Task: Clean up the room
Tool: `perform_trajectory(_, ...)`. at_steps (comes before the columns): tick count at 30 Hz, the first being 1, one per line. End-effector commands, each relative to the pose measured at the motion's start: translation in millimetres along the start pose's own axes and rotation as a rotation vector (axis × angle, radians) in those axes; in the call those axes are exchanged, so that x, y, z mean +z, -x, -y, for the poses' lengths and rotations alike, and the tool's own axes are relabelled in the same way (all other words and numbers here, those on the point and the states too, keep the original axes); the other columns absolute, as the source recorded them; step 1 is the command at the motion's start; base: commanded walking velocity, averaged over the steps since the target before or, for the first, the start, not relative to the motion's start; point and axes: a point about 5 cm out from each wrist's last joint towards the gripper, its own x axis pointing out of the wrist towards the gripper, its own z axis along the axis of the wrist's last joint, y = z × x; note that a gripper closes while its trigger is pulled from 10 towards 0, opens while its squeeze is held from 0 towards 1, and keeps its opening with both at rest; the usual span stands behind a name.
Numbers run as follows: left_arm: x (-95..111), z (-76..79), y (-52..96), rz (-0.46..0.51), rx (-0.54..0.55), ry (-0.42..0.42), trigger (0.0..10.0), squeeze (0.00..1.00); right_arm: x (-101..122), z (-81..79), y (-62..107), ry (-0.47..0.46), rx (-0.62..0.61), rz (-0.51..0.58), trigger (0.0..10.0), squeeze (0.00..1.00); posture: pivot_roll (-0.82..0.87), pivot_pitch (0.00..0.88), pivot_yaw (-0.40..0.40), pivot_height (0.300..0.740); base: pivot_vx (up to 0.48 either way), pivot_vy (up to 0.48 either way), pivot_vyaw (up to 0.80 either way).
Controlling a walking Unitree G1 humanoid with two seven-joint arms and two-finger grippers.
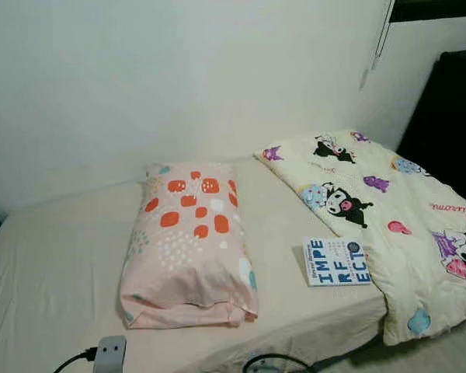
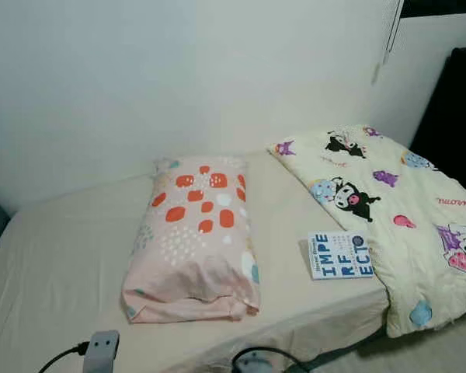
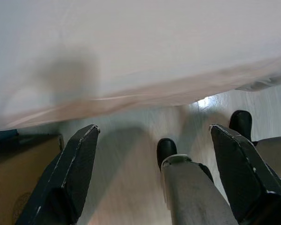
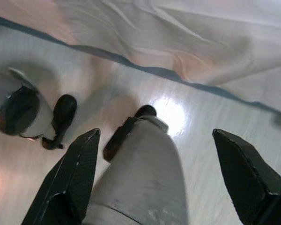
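A pink pillow (image 1: pixel 188 245) with orange and white spots lies on the cream bed (image 1: pixel 54 264), its length running toward the wall. To its right a white-and-blue book (image 1: pixel 335 261) lies flat by the bed's front edge, touching a cream cartoon-print quilt (image 1: pixel 388 210) spread over the right end. My left gripper (image 3: pixel 154 180) hangs open beside the bed's sheet, over the floor and my own leg. My right gripper (image 4: pixel 154 180) also hangs open above the pale floor, with nothing between its fingers.
A white wall (image 1: pixel 179 78) backs the bed. A grey part of my left arm with a black cable shows at the bed's front edge. Dark furniture (image 1: pixel 450 116) stands at the far right. A cardboard box (image 3: pixel 14 178) sits on the floor under the bed's edge.
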Motion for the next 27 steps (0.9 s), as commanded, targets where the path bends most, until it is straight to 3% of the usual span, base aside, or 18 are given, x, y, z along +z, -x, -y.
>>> perform_trajectory(1,-6,-2.7,1.1,-0.014,0.006,-0.012,10.0,0.0,-15,-4.7,1.8,0.039,0.029,-0.046,10.0,0.0,-0.08,0.0,0.013,0.71,0.0,0.0,0.64)
perform_trajectory(12,-5,-3.6,1.0,-0.013,0.009,-0.007,10.0,0.0,1,-4.0,0.0,0.169,0.078,-0.003,10.0,0.0,-0.08,0.0,0.013,0.71,0.0,0.0,0.64)
perform_trajectory(17,-4,-2.8,0.7,-0.009,0.007,-0.007,10.0,0.0,11,-4.8,-0.4,0.291,0.099,0.038,10.0,0.0,-0.09,0.0,0.014,0.71,0.0,0.0,0.77)
perform_trajectory(18,-4,-2.9,0.7,-0.008,0.006,-0.008,10.0,0.0,12,-4.8,-0.9,0.368,0.089,0.025,10.0,0.0,-0.09,0.0,0.016,0.71,0.0,0.0,0.0)
perform_trajectory(19,-4,-2.9,0.7,-0.008,0.006,-0.008,10.0,0.0,12,-4.8,-0.9,0.368,0.089,0.025,10.0,0.0,-0.09,0.0,0.016,0.71,0.0,0.0,0.0)
perform_trajectory(21,-4,-3.6,0.7,-0.01,0.006,-0.013,10.0,0.0,19,-5.6,-2.3,0.549,0.035,0.033,10.0,0.0,-0.1,0.0,0.026,0.71,0.0,0.0,0.0)
perform_trajectory(23,-4,-3.8,0.8,-0.012,0.006,-0.017,10.0,0.0,22,-6.5,-2.8,0.603,0.02,0.043,10.0,0.0,-0.1,0.0,0.026,0.71,0.0,0.0,0.0)
perform_trajectory(24,-4,-4.2,0.9,-0.014,0.006,-0.02,10.0,0.0,31,-11.6,-3.6,0.568,0.034,0.082,10.0,0.0,-0.11,0.0,0.023,0.71,0.0,0.0,0.0)
perform_trajectory(27,-5,-5.8,1.0,-0.016,0.009,-0.025,10.0,0.0,51,-22.9,-5.2,0.629,0.043,0.152,10.0,0.0,-0.12,0.0,0.035,0.71,0.0,0.0,0.0)
